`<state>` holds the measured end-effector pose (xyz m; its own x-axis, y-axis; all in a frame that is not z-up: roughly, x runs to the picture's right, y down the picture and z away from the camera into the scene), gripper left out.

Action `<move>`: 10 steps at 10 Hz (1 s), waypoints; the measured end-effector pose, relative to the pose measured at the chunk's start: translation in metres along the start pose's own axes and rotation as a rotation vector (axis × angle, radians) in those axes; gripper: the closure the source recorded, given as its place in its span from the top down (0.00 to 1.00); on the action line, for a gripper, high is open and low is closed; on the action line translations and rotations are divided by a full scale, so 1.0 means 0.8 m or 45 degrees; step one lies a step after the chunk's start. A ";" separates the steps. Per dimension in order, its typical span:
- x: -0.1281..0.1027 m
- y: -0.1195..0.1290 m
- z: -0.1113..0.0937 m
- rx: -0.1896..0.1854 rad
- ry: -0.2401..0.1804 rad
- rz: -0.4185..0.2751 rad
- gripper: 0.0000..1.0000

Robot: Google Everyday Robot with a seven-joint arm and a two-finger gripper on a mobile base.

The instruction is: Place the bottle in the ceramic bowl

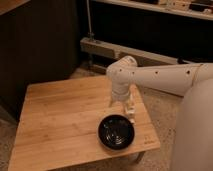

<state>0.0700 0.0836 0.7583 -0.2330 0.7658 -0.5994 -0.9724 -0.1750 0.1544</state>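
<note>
The glossy black ceramic bowl [116, 132] sits on the wooden table [60, 120], near its front right corner. The small whitish bottle [131, 109] shows just past the bowl's far right rim, close to the table's right edge. My gripper [120, 102] hangs from the white arm [160, 79], pointing down just behind the bowl, with the bottle at its lower right side. I cannot tell whether the bottle is held or rests on the table.
The table's right edge [148, 120] runs close to the bottle and bowl. A dark cabinet wall [40, 40] stands behind on the left. A grey ledge with a pole [91, 45] runs behind the table. My white body [195, 130] fills the right side.
</note>
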 end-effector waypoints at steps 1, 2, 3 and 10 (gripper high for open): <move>0.000 0.000 -0.001 -0.002 -0.004 0.000 0.65; -0.006 -0.004 -0.005 -0.005 -0.051 -0.006 0.65; -0.018 -0.007 -0.012 -0.016 -0.121 -0.024 0.65; -0.166 -0.096 -0.036 -0.124 -0.288 -0.242 0.65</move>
<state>0.1755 -0.0222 0.8036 -0.0489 0.9068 -0.4188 -0.9975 -0.0660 -0.0263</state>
